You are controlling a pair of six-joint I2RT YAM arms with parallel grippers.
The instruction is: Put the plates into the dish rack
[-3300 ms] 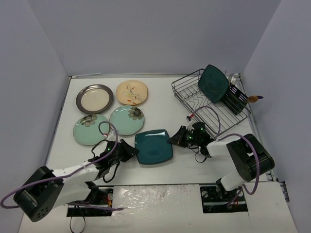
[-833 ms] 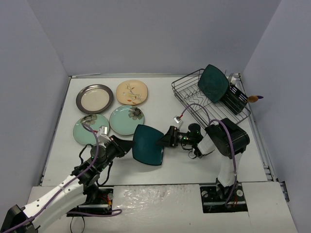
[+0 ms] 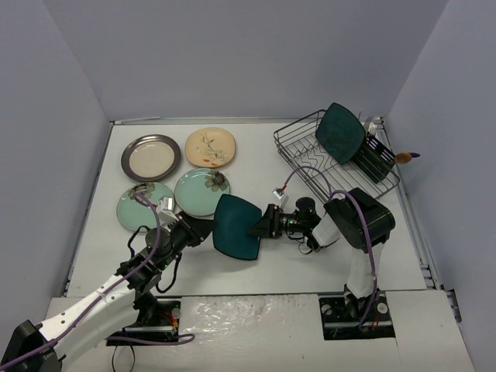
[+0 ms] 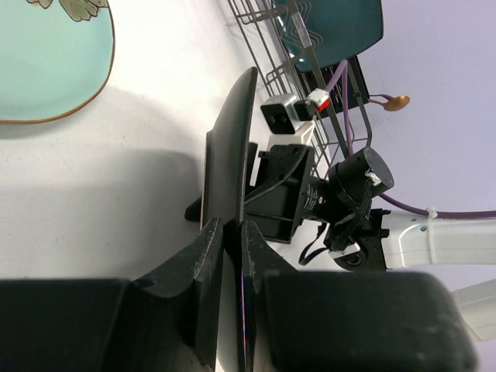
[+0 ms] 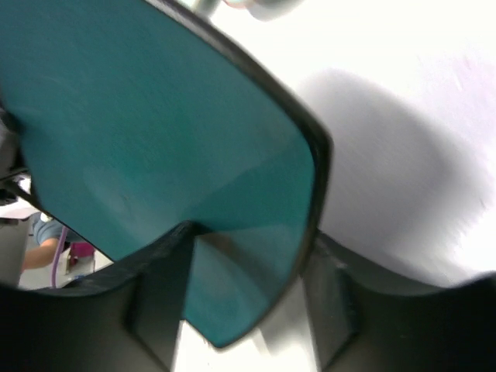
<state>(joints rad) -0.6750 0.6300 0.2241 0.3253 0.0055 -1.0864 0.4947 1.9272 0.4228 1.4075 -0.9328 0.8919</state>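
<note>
Top: high above near edge, looking down on whole table (image 3: 256,155) | Left wrist: close, edge-on to teal plate (image 4: 229,155), facing dish rack (image 4: 273,77) | Right wrist: closest, facing same plate's face

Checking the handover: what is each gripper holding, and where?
Left gripper pinches the tilted teal plate by one edge. Right gripper straddles the opposite edge; it is not gripping yet.

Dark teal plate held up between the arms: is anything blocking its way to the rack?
No loose object. Only the right gripper itself sits between the dark teal plate and the dish rack, whose near slots look free.
</note>
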